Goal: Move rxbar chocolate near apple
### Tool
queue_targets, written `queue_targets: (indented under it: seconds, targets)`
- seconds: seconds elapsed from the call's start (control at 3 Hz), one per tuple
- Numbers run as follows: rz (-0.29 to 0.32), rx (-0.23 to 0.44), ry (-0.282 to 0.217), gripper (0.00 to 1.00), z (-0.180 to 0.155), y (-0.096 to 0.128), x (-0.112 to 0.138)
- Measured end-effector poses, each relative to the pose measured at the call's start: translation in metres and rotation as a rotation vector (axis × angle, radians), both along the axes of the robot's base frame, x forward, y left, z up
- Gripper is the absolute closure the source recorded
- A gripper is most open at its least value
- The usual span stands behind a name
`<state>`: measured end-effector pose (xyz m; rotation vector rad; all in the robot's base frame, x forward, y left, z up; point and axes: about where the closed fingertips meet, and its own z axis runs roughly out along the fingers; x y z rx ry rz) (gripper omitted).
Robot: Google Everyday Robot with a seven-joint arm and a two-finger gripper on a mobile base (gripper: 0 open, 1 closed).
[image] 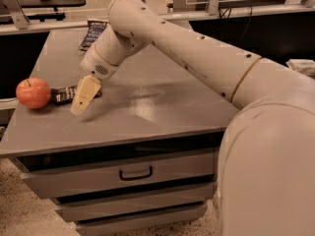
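The apple (33,93) is round and red-orange and sits near the left edge of the grey cabinet top (147,112). The rxbar chocolate (63,94), a small flat black wrapper, lies on the top just right of the apple, almost touching it. My gripper (83,96) is at the bar's right end, low over the surface, and its cream tip covers that end. The arm reaches in from the right, over the cabinet.
A dark blue chip bag (93,32) lies at the far edge of the top. The cabinet has drawers (135,173) below its front edge. Dark shelving and a metal frame stand behind it.
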<state>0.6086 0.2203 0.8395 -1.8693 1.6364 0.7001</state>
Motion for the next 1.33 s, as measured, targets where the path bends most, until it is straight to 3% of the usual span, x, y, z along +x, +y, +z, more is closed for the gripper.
queue_targets:
  seconds: [0.33,1.0,1.33]
  targets:
    - [-0.050,0.000,-0.043,0.00,0.017,-0.046,0.006]
    - [-0.180,0.073,-0.189,0.00,0.097,-0.218,0.011]
    - [-0.190,0.080,-0.202,0.00,0.104,-0.229,0.012]
